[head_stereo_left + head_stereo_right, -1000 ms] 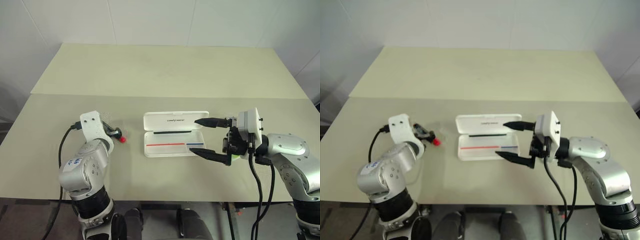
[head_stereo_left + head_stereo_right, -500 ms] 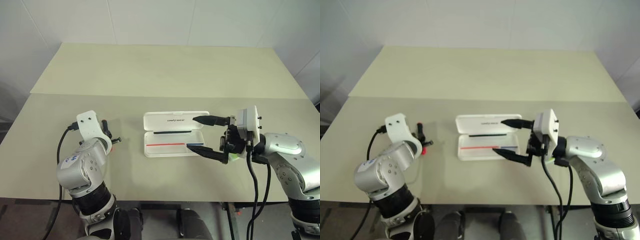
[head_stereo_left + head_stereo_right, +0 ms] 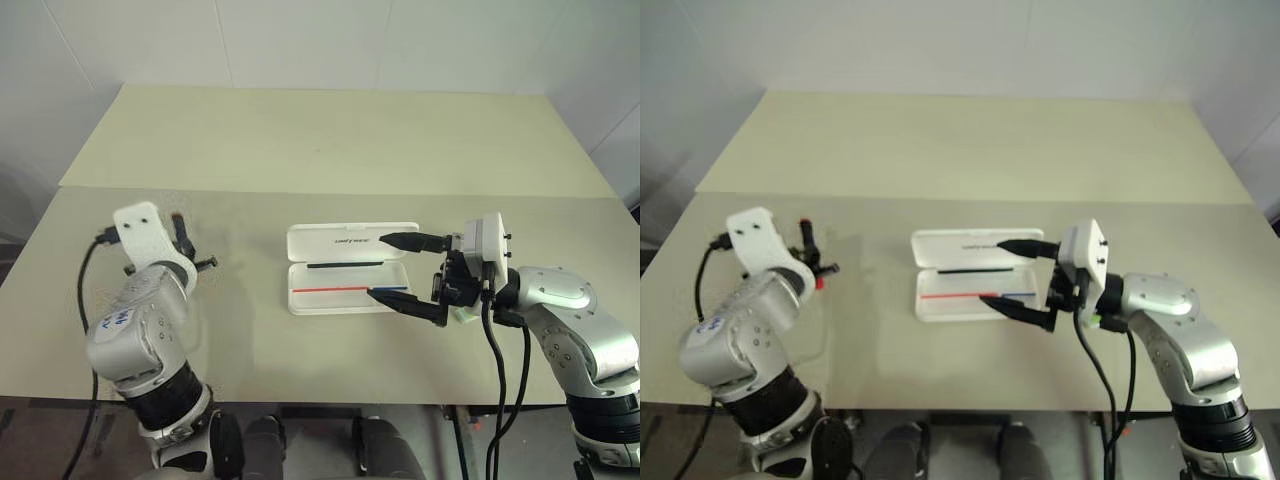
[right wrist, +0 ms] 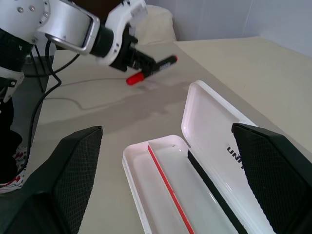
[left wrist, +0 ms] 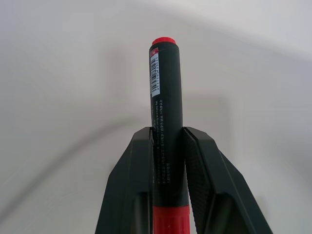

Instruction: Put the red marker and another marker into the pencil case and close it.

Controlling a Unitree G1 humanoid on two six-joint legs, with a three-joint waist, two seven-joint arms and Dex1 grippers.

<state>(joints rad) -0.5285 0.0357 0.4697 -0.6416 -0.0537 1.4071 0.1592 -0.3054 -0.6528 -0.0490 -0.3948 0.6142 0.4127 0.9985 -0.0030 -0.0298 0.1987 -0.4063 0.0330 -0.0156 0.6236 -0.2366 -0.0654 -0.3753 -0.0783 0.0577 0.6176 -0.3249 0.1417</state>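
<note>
Left gripper (image 5: 168, 146): pinching the red marker (image 5: 165, 112) by its dark barrel, in the left part of the left eye view; the marker is lifted off the table (image 3: 300, 150)
Right gripper (image 3: 405, 272): fingers spread wide, at the right end of the pencil case (image 3: 350, 270), holding nothing
Pencil case: open at the picture's centre, lid folded back, tray empty except for thin lines
Another marker (image 3: 462, 313): a small green bit beside the right wrist; mostly hidden
Risk of slipping: the grip is near the middle, but the marker may tilt or drop during carrying
Risk of collision: the right fingers stand over the tray; the arriving marker could strike them
Risk of shifting: a push on the light case may move it or shut the lid
</note>
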